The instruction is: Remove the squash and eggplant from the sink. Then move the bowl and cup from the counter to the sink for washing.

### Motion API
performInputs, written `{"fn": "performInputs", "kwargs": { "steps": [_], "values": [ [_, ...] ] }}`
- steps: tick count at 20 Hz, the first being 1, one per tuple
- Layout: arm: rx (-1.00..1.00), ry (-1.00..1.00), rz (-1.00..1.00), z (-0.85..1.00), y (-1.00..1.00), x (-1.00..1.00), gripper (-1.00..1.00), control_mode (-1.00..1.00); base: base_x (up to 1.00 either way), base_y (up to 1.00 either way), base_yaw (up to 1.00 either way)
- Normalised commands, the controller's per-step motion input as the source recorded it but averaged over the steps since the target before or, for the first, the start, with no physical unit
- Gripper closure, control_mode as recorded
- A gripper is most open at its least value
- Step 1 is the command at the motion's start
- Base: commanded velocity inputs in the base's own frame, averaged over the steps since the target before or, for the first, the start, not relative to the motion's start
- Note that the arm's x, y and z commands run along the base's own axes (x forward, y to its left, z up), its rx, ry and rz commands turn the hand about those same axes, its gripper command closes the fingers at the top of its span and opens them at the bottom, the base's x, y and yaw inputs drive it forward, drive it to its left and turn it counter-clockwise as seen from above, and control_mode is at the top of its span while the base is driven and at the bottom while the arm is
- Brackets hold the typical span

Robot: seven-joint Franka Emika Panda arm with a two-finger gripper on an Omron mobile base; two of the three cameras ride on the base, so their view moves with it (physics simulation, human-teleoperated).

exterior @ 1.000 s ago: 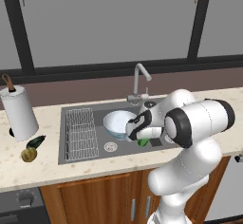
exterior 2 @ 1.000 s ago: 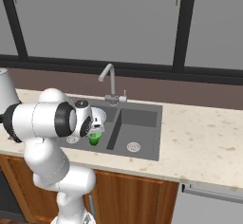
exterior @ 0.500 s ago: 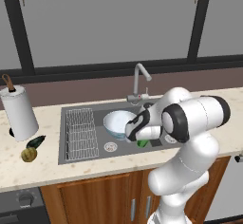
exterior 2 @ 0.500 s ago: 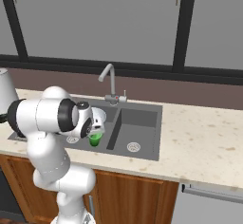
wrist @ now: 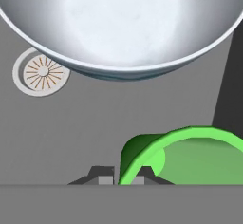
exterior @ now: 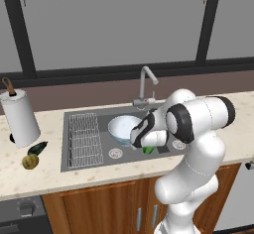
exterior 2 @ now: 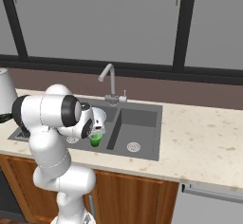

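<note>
In the hand view my gripper (wrist: 121, 177) is shut on the rim of the green cup (wrist: 190, 156), one finger inside and one outside. The cup (exterior: 148, 150) hangs upright low in the left basin of the dark grey sink (exterior: 67, 162), right beside the bowl (exterior: 123, 128), which sits in that basin. The bowl's white inside (wrist: 123, 19) spreads across the top of the hand view. I cannot tell whether the cup touches the basin floor. The squash (exterior: 30, 161) and the eggplant (exterior: 37, 148) lie together on the counter (exterior: 34, 181) left of the sink.
A paper towel roll (exterior: 20, 119) stands at the back left of the counter. The steel faucet (exterior: 146, 82) rises behind the basins. A wire rack (exterior: 83, 136) lies in the sink's left part. The right basin (exterior 2: 140, 126) holds just its drain (exterior 2: 134, 147).
The arm's elbow has swung a little to the left. The gripper and the cup stay in about the same place in the basin.
</note>
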Motion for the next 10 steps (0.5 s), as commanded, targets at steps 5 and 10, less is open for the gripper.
{"fn": "performInputs", "kwargs": {
  "steps": [5,10],
  "values": [
    [0.00,0.00,0.00,-0.11,0.00,0.07,1.00,-1.00,0.00,0.00,0.00],
    [0.00,0.00,0.00,-0.11,0.00,0.07,1.00,-1.00,0.00,0.00,0.00]
  ]
}}
